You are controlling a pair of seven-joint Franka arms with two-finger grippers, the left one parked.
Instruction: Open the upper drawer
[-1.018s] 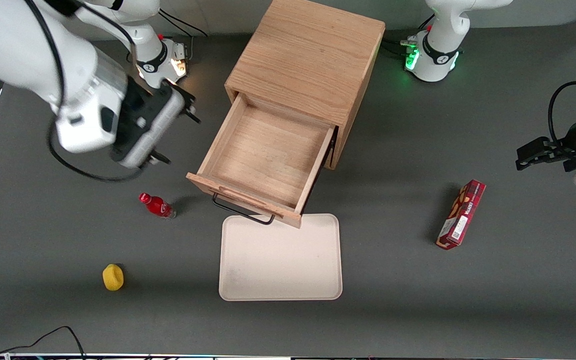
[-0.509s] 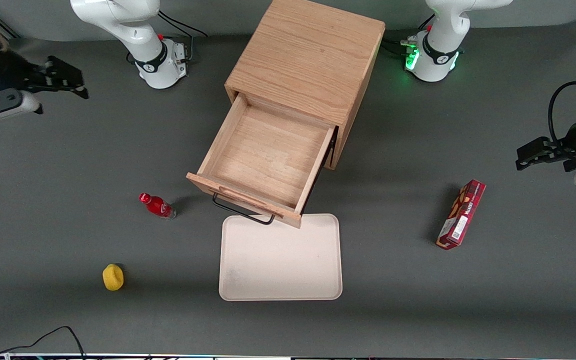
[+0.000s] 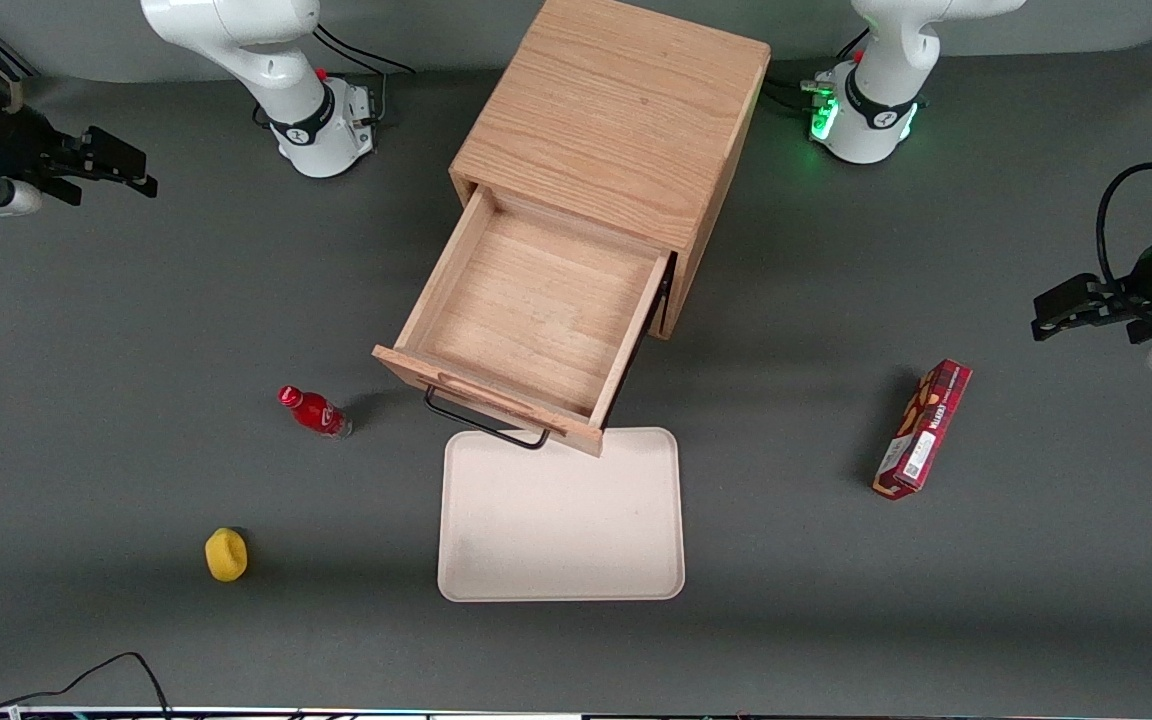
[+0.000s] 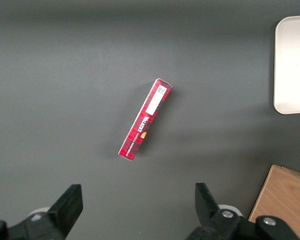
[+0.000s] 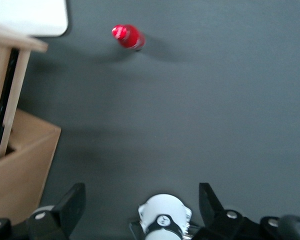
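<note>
The oak cabinet stands at the middle of the table. Its upper drawer is pulled far out toward the front camera, and its shallow wooden tray body shows nothing inside. The black wire handle hangs on the drawer front, just above the tray's edge. The lower drawer is hidden under it. My gripper is open and holds nothing. It hovers high at the working arm's end of the table, well apart from the drawer. In the right wrist view its fingers stand wide apart above the arm's base, with the cabinet side beside them.
A cream tray lies in front of the drawer. A red bottle stands beside the drawer front and also shows in the right wrist view. A yellow lump lies nearer the camera. A red box lies toward the parked arm's end.
My gripper has swung away from beside the drawer to the working arm's end of the table. The drawer has stayed pulled out in the same place.
</note>
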